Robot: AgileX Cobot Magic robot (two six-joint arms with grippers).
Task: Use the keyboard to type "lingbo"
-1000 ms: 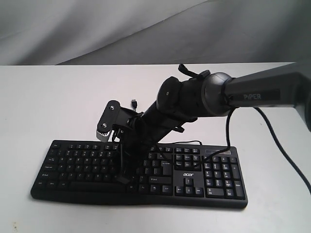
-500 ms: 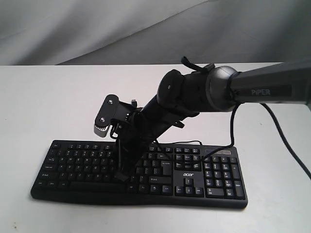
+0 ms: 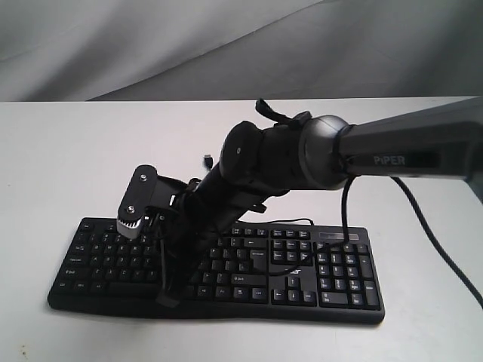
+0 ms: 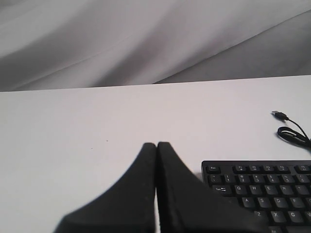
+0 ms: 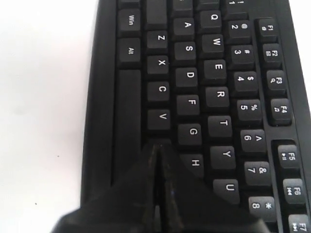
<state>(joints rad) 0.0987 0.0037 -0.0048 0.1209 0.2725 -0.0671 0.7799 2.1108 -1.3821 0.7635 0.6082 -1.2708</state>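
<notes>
The black keyboard [image 3: 98, 256] lies across the white table, acer logo toward me. My right arm reaches across it from the right. The right gripper [image 3: 166, 298] is shut and points down at the left-middle of the letter block. In the right wrist view the keyboard [image 5: 189, 73] fills the middle and right of the frame. There the right gripper [image 5: 155, 146] covers the key after V in the bottom letter row, below G and H. I cannot tell whether it touches the key. The left gripper [image 4: 156, 144] is shut over bare table, beside the Esc corner of the keyboard [image 4: 257, 187].
The keyboard's thin cable ends in a loose USB plug [image 3: 207, 159] on the table behind the keyboard. The USB plug [image 4: 278, 114] also shows in the left wrist view. A grey cloth backdrop [image 3: 151, 45] rises behind the white table [image 3: 68, 151].
The right arm has swung left along the keyboard. Its shut fingertips have gone from the middle of the letter block to the left-middle, nearer the front rows.
</notes>
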